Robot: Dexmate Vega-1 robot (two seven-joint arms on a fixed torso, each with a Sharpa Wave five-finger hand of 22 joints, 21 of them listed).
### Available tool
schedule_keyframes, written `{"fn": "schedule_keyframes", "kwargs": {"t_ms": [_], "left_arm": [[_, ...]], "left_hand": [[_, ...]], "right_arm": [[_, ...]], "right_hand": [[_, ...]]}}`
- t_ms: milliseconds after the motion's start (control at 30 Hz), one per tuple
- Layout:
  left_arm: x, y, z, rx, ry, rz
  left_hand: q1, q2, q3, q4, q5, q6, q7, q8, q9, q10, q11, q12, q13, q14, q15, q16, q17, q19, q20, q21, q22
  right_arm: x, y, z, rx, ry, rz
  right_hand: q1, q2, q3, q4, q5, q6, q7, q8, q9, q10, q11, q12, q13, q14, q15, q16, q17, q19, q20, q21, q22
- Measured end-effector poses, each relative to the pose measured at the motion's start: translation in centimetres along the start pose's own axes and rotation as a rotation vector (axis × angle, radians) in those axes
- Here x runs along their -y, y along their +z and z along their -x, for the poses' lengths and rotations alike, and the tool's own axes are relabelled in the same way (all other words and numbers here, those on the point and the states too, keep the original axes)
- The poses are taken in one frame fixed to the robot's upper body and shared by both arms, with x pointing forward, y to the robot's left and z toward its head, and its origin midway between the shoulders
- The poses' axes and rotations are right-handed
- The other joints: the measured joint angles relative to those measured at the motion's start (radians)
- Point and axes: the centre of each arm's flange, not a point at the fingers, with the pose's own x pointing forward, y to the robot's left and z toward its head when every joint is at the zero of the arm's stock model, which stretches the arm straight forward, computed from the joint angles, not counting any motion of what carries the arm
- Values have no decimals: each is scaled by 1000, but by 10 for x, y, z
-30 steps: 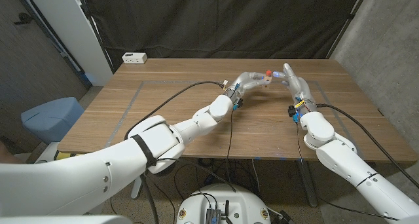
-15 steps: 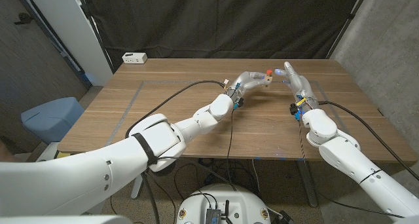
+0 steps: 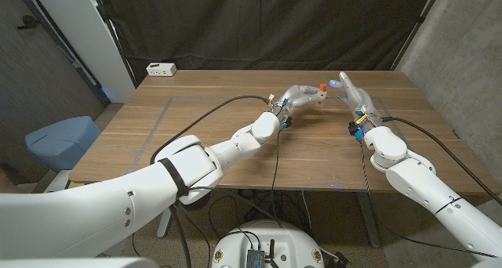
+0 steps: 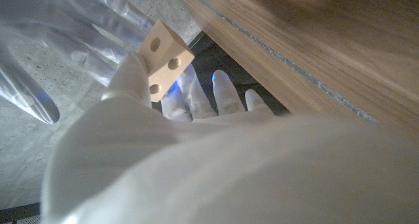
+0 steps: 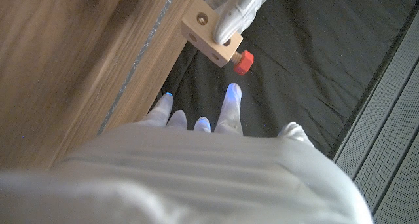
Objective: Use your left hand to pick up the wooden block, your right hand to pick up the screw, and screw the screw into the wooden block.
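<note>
The left hand [image 3: 302, 95] held the wooden block [image 3: 319, 95] up above the far part of the table [image 3: 204, 131], its fingers closed around it; the right wrist view showed pale fingers [image 5: 239, 8] clamped over the block's [image 5: 209, 33] top while one drilled face looked outward. That lifted, sideways hold seemed meant to present the block to the other arm, so that a screw could be turned without the tabletop in the way. The screw [image 3: 323, 87] already sat in the block, its red head [image 5: 243, 62] standing out from one face on a short pale shank, so the threading looked begun or perhaps nearly done; how deep it went could not be told. The right hand [image 3: 350, 95] stood just beside the block, fingers extended and apart, holding nothing, its fingertips [image 5: 231, 93] pointing toward the red head but apart from it. In the left wrist view the block [image 4: 161, 59] was a small oblong of light, unfinished wood with sharp edges and round holes bored in its faces. The screw head looked like moulded plastic, knobbed for gripping. The table was brown wood grain with a thin pale line marked across it, and a dark curtain [image 3: 267, 25] hung behind. A small white box [image 3: 161, 69] sat at the table's far left corner, well apart from both hands.
</note>
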Motion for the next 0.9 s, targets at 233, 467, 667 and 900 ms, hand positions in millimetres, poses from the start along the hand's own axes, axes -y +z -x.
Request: {"fn": "schedule_keyframes", "kwargs": {"t_ms": [233, 467, 667, 900], "left_arm": [[-1, 0, 1, 5, 1, 0], [1, 0, 2, 9, 0, 4], [2, 1, 3, 18, 0, -2], [4, 2, 3, 20, -1, 0]], "left_hand": [[0, 0, 0, 0, 0, 0, 0, 0, 0, 0, 0, 0, 0, 0, 0, 0, 0, 0, 0, 0, 0], [0, 0, 0, 0, -1, 0, 0, 0, -1, 0, 0, 0, 0, 0, 0, 0, 0, 0, 0, 0, 0], [0, 0, 0, 0, -1, 0, 0, 0, -1, 0, 0, 0, 0, 0, 0, 0, 0, 0, 0, 0, 0], [0, 0, 0, 0, 0, 0, 0, 0, 0, 0, 0, 0, 0, 0, 0, 0, 0, 0, 0, 0, 0]], "right_arm": [[0, 0, -2, -10, 27, 3], [-3, -1, -2, -16, 45, -6], [0, -1, -5, -19, 58, 11], [0, -1, -5, -16, 67, 8]], "right_hand": [[-9, -1, -5, 5, 0, -35, -1, 0, -3, -17, -3, 0, 0, -11, 1, 0, 0, -16, 2, 0, 0], [-20, -4, -10, 10, 0, -40, -6, 0, -3, -23, 2, 0, 0, -19, 8, 0, 0, -23, 9, 0, 0], [-26, 0, -11, 11, 0, -40, -6, 0, -3, -28, -3, 0, 0, -22, 11, 0, 0, -25, 11, 0, 0], [-26, 0, -11, 11, 7, -34, -13, 9, -3, -28, -3, 0, 0, -22, 11, 0, 0, -30, 16, 0, 0]]}}
